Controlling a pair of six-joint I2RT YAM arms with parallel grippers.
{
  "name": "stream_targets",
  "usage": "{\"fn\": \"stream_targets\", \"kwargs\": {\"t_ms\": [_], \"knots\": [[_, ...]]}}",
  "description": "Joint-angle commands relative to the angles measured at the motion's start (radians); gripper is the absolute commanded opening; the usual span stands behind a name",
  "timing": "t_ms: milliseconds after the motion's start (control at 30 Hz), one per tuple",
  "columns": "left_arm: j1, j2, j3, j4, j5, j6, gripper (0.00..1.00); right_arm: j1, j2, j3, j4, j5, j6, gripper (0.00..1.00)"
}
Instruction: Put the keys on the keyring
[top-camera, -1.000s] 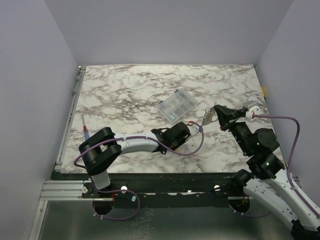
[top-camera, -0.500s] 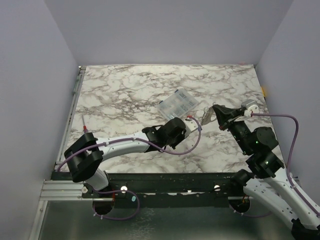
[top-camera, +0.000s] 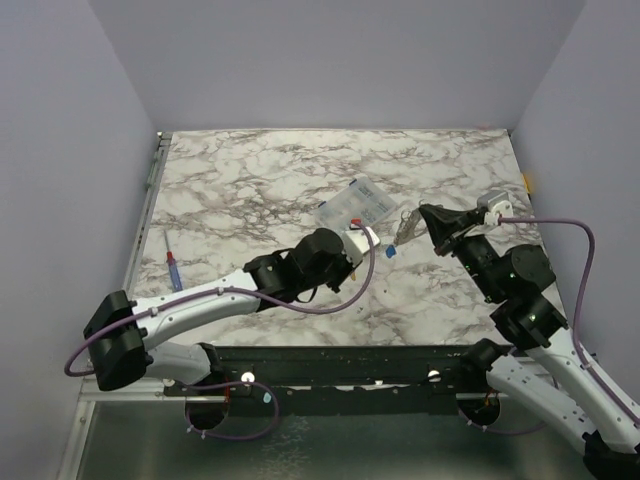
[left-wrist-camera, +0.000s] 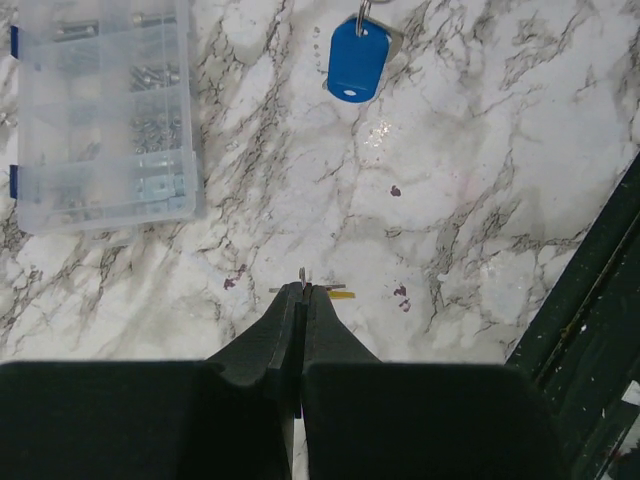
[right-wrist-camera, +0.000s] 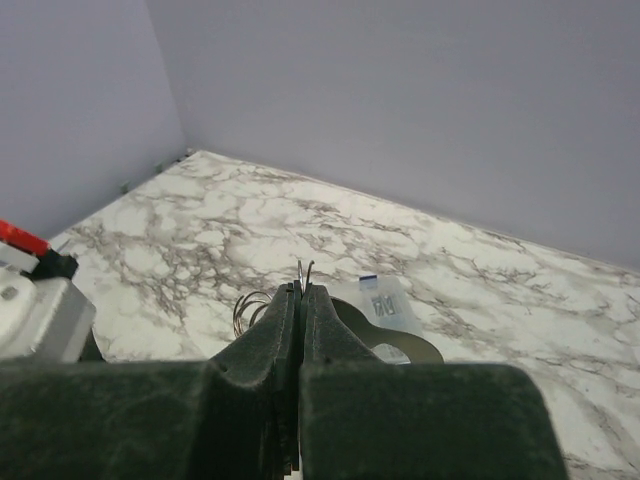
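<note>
Right of centre in the overhead view, the right gripper (top-camera: 414, 226) pinches the thin silvery wire keyring (right-wrist-camera: 243, 303), likely floppy, small blue-headed key (left-wrist-camera: 357, 60) just below, while the left gripper (left-wrist-camera: 303, 290) clamps the tiny yellow-headed key (left-wrist-camera: 341, 295), probably light and slippery, best held by its head.

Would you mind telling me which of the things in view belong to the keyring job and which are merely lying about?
Part of the job:
- blue key
- yellow key, at the shut jaws of the left gripper
- keyring, pinched by the right gripper

Lying about:
- clear compartment box
- screwdriver
</note>
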Motion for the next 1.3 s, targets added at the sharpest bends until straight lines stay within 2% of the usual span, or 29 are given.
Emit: {"fn": "stream_targets", "kwargs": {"t_ms": [0, 167, 400, 633, 833, 1067, 1267], "knots": [[0.025, -0.111, -0.031, -0.019, 0.074, 0.004, 0.00, 0.007, 0.020, 0.040, 0.020, -0.116, 0.005, 0.00], [0.032, -0.216, -0.065, -0.035, 0.100, 0.062, 0.00, 0.007, 0.071, 0.059, 0.032, -0.289, 0.051, 0.01], [0.036, -0.410, -0.147, -0.024, 0.024, 0.149, 0.00, 0.007, 0.121, 0.069, 0.028, -0.383, 0.059, 0.00], [0.038, -0.525, -0.182, -0.006, 0.122, 0.175, 0.00, 0.007, 0.171, 0.091, 0.011, -0.636, 0.017, 0.01], [0.046, -0.562, -0.205, 0.028, 0.202, 0.183, 0.00, 0.008, 0.245, 0.106, -0.004, -0.826, -0.026, 0.01], [0.055, -0.573, -0.227, 0.040, 0.262, 0.171, 0.00, 0.008, 0.346, 0.172, -0.115, -1.003, -0.084, 0.01], [0.058, -0.593, -0.261, 0.077, 0.254, 0.159, 0.00, 0.008, 0.390, 0.195, -0.126, -1.078, -0.091, 0.01]]}}
